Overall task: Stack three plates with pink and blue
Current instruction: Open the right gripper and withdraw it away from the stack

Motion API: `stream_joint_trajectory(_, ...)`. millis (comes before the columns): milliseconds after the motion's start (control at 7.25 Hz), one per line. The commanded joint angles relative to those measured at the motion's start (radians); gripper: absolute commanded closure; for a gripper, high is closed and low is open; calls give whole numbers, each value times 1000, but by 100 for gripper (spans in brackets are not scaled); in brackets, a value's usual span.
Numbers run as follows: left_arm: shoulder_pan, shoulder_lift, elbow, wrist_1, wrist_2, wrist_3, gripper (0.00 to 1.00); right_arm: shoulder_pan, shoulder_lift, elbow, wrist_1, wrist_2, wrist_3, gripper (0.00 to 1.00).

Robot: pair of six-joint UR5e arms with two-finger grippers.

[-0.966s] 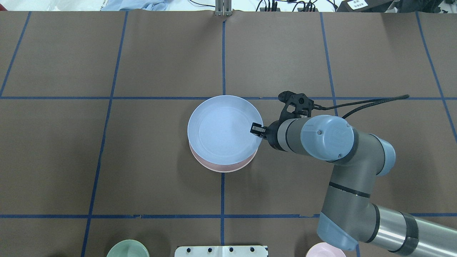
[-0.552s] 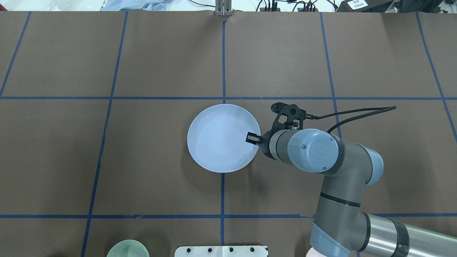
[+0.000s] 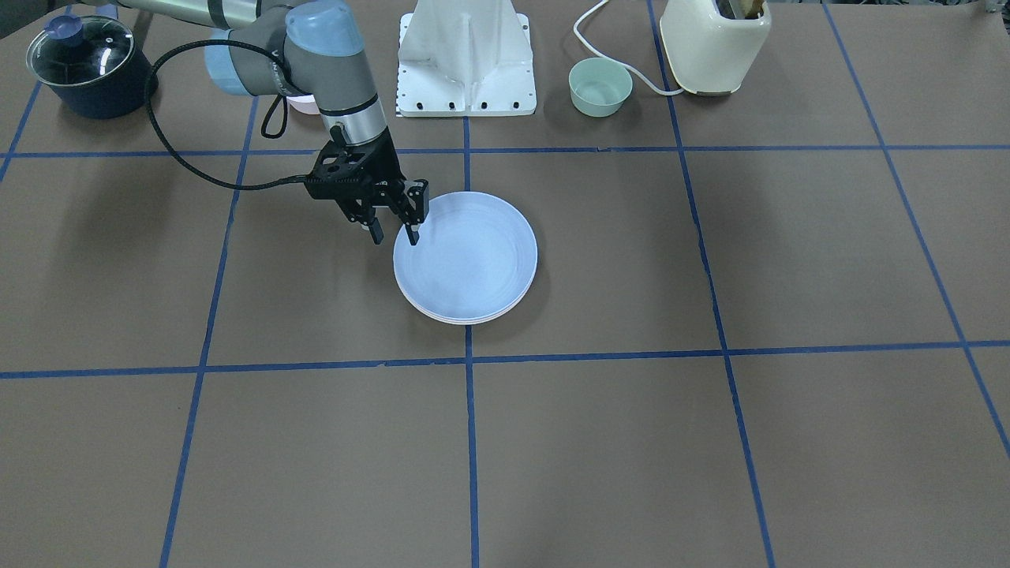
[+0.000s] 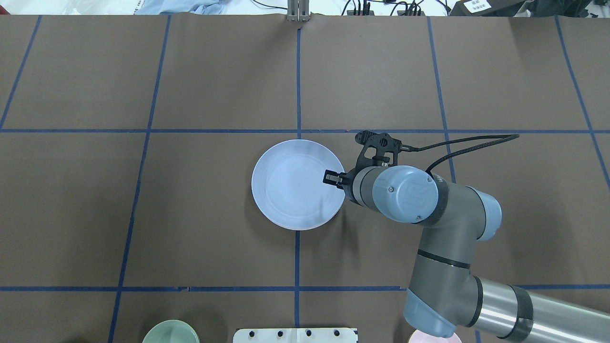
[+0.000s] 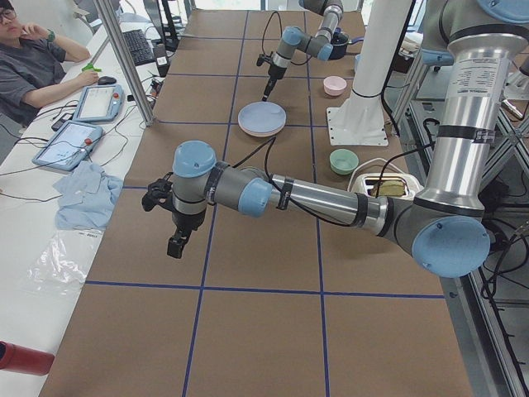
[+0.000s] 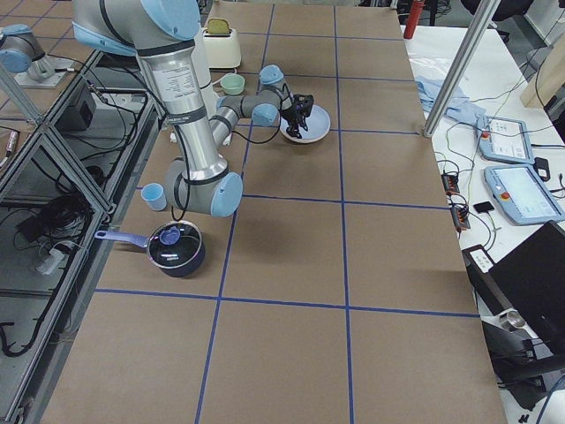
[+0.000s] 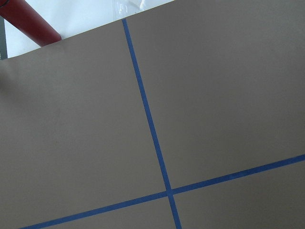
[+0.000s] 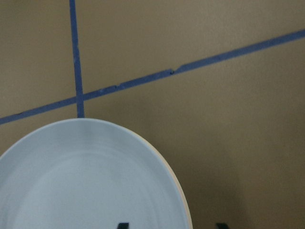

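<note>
In the front-facing view the blue plate (image 3: 465, 256), pale, matte, round and shallow with faint rings, tops a stack near the middle of the tabletop (image 3: 710, 442), across a blue tape line (image 3: 469, 442). At its 6 o'clock edge thin pale rims of the lower plates (image 3: 465, 320) peek out, and their colours are hard to tell. The right pincer (image 3: 394, 234) stands at the plate's 10 o'clock rim. It is spread, with one finger over the plate and one outside, pinching nothing.

From overhead the blue plate (image 4: 295, 183) hides all beneath it. The right pincer (image 4: 336, 179) sits at its 3 o'clock rim, mostly covered by its own wrist.

From the robot's left end the stack (image 5: 262, 120) is far and small, with the right pincer (image 5: 266, 89) at its 12 o'clock. The left pincer (image 5: 176, 244) hangs well apart from the stack, and I cannot tell whether it is spread or pressed together.

From the right end the right pincer (image 6: 300, 122) partly covers the stack (image 6: 309, 126).

The left wrist view shows tabletop, tape and a red cylinder (image 7: 28, 21) cut off at 11 o'clock.

In the right wrist view the blue plate (image 8: 81, 181) fills the 7 o'clock corner, cropped. A cream edge (image 8: 187, 212) lines its rim. Two dark fingertips (image 8: 123, 225) at 6 o'clock straddle that rim.
</note>
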Motion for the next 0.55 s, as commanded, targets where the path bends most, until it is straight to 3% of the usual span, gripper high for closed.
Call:
stream_joint_trajectory(0, 2, 26, 17, 1, 1, -9, 0, 183, 59, 11, -170, 182, -190, 0)
stream_joint_trajectory(414, -2, 44, 54, 13, -18, -28, 0, 573, 17, 4, -371, 489, -776, 0)
